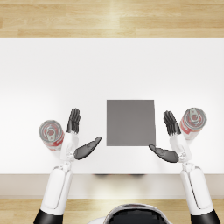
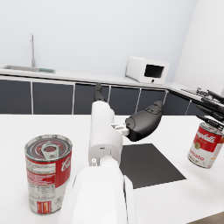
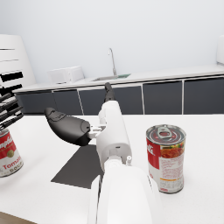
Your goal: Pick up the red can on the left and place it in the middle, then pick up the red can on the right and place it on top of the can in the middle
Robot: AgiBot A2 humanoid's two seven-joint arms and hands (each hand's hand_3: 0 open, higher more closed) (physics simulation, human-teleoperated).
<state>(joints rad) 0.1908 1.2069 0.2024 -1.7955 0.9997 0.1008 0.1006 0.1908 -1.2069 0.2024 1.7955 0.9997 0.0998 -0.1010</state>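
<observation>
White tabletop (image 1: pixel 109 65) stretches out before me, with pale wooden floor (image 1: pixel 109 17) beyond its far edge. Nearest, my left hand (image 1: pixel 78 138) hovers at about seven o'clock, fingers spread and holding nothing. My right hand (image 1: pixel 169 140) hovers at about five o'clock, likewise spread and empty. Just outside my left hand, at eight o'clock, stands the left red soup can with a silver pull-tab lid (image 1: pixel 51 134), upright, close to the hand without touching. The right red soup can (image 1: pixel 192 121) stands upright at four o'clock, just outside my right fingers. Between my hands lies a flat dark grey square mat (image 1: pixel 131 122), marking the middle.
</observation>
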